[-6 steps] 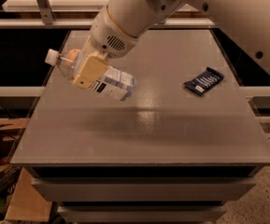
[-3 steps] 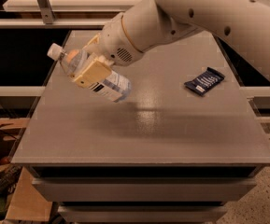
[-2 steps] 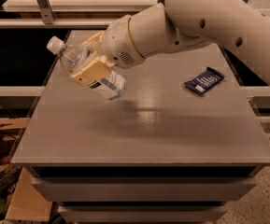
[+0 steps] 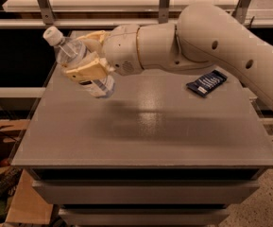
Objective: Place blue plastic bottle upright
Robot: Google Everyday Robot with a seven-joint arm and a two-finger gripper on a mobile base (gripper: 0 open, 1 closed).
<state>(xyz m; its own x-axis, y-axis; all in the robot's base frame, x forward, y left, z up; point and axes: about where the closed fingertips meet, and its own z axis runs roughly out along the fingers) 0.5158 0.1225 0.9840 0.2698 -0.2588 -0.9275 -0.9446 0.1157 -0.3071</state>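
Tipping steeper than a second ago, the blue plastic bottle (image 4: 69, 50) (white cap pointing up-left) is hanging tilted above the far-left corner of the table (image 4: 150, 126), where the gripper (image 4: 87, 56) is clamping its middle.

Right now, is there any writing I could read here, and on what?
On the bottle: label print, too blurred to read; the tool grips it tilted above the table.
On the wrapper: pale marks, too small to read.
Nothing else bears text.
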